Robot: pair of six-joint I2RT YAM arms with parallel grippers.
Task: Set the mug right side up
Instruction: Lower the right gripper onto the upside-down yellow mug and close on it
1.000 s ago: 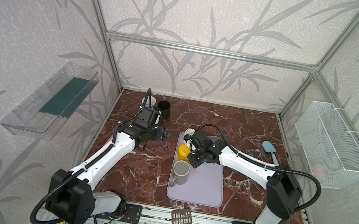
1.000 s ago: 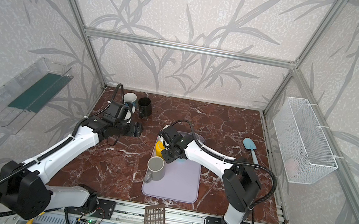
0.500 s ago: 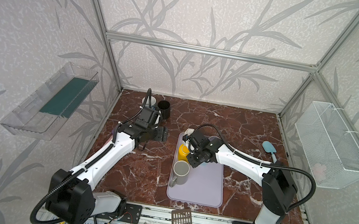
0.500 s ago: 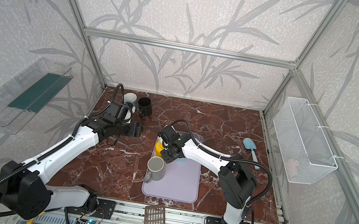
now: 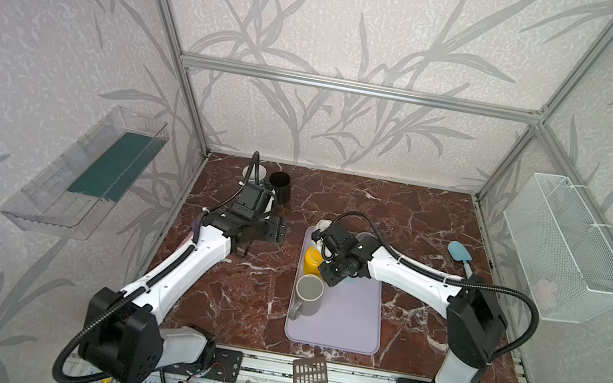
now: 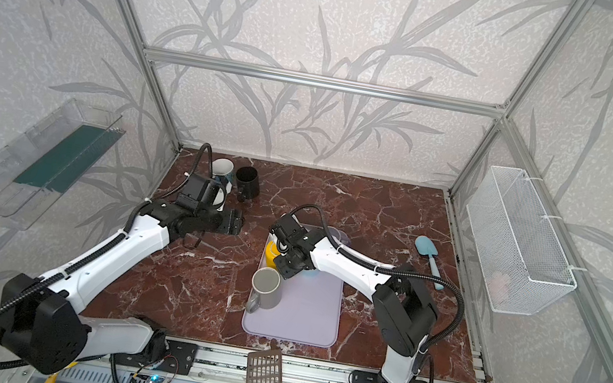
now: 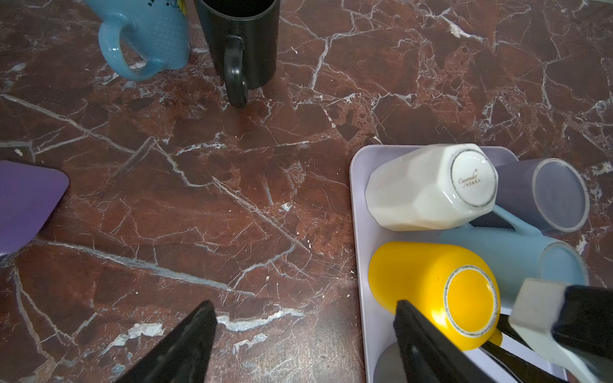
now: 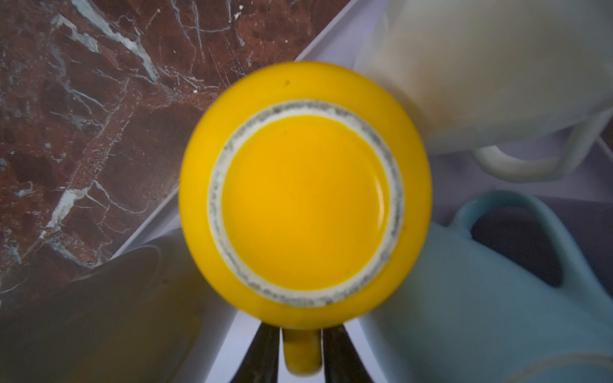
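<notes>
You are looking at a yellow mug (image 8: pixel 305 199) standing upside down, base up, at the left edge of a lilac tray (image 5: pixel 349 326) on the marble table (image 7: pixel 199 199). Your right gripper (image 8: pixel 302 331) sits over it, its jaws closing on both sides of the mug's handle. Your left gripper (image 7: pixel 302 305) hovers over bare table left of the tray, jaws wide apart, holding nothing. On the tray, a grey mug (image 5: pixel 308 294) stands upright just beside the yellow one, toward the near edge. A white mug (image 7: pixel 418 192) and a pale blue mug (image 7: pixel 497 252) stand upside down close by.
</notes>
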